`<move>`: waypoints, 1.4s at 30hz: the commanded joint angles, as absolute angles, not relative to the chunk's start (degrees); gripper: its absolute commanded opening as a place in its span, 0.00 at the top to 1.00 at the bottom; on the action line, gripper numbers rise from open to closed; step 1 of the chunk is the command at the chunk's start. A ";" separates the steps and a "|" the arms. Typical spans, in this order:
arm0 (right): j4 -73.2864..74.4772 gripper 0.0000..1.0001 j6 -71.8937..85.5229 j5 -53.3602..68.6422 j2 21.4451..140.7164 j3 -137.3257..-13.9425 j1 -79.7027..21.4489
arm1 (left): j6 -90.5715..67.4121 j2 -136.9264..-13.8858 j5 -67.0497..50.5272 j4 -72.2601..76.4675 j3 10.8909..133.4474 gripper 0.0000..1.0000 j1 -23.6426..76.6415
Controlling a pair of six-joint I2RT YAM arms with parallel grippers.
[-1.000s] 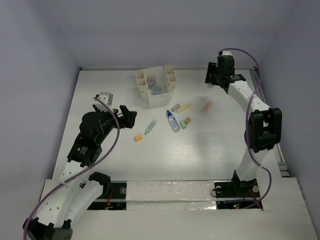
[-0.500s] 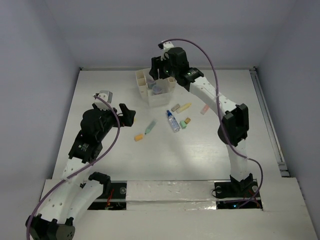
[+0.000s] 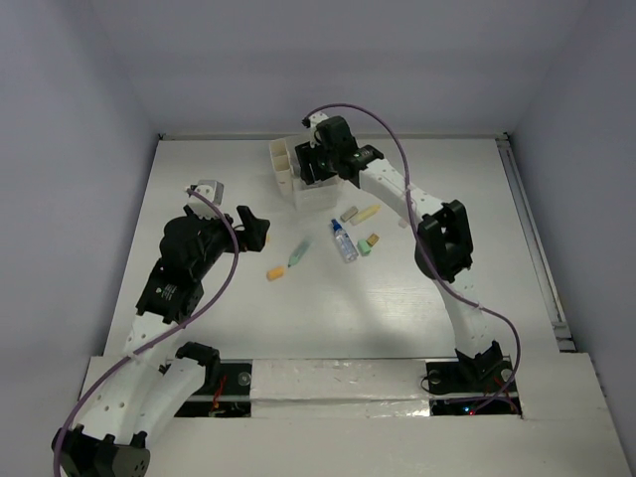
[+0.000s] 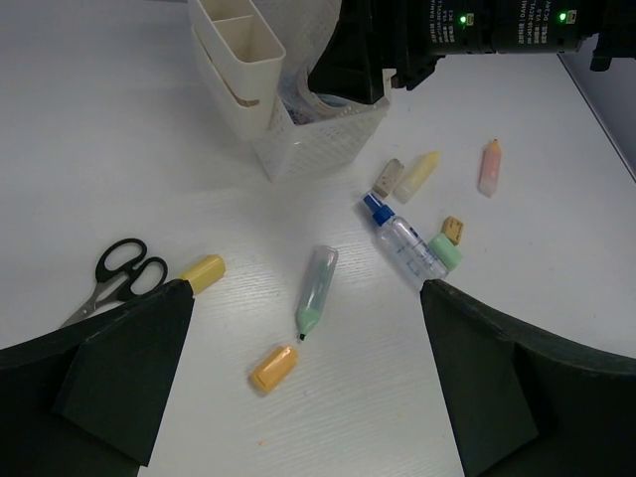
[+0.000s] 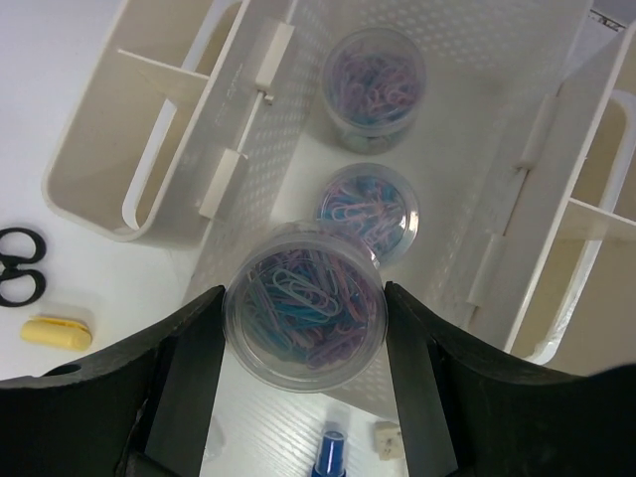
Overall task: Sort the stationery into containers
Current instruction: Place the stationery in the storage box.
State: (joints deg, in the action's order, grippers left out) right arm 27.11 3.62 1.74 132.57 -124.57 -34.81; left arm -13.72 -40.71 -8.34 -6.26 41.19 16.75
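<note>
right end effector (image 3: 320, 161) pinched a jar of paper clips (image 5: 303, 320) over the organizer (image 5: 149, 189), middle bin | left end effector (image 3: 254, 228) spread wide, holding nothing

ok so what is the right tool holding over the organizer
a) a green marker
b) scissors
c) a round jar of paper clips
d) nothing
c: the right wrist view shows the right tool clamped on a clear round jar of paper clips, just above the organizer.
</note>
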 commanded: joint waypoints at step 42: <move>50.45 0.60 -10.10 -5.27 142.56 -147.13 -35.77 | -13.71 -39.64 -9.67 -3.60 42.98 0.01 16.44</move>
State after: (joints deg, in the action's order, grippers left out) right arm 48.95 -8.29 -4.75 141.49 -143.96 -35.33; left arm -13.74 -39.97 -8.84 -6.24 41.19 16.75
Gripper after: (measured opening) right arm 0.661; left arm 0.990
